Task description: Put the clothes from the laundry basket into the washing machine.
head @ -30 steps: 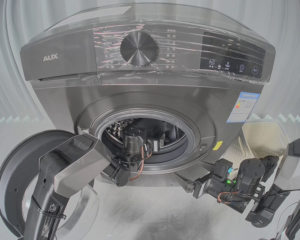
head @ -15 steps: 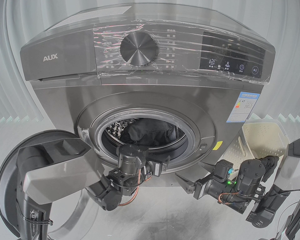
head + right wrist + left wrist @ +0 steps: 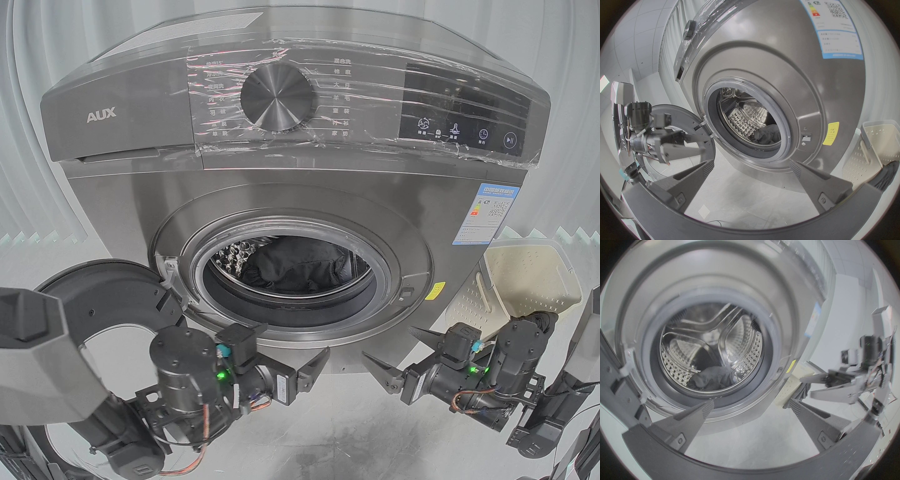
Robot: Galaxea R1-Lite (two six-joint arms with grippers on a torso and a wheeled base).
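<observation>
The front-loading washing machine (image 3: 350, 187) faces the camera with its round door (image 3: 106, 294) swung open to the left. Inside the steel drum (image 3: 737, 333) lies a bundle of dark clothes (image 3: 294, 265). It rests on the drum floor, low and towards the near side. Its long axis runs left to right across the opening, and the bulkier end is on the right in the head view.

The cream perforated laundry basket (image 3: 531, 275) stands just to the right of the machine. It stands upright with its open top facing up.

The left gripper (image 3: 750, 403) hangs low, nearer than the door opening and below its lower left rim, in front of the open door. It points right, its fingers (image 3: 693, 418) are spread wide, and nothing is between them. The right gripper (image 3: 750, 162) sits low at the right, between the machine's lower front and the basket. It points left, and its two fingers (image 3: 815, 181) are also spread wide with nothing in them. The two grippers face each other below the port rim, well apart, and neither touches the machine.

A yellow sticker (image 3: 435, 290) sits to the right of the port.
</observation>
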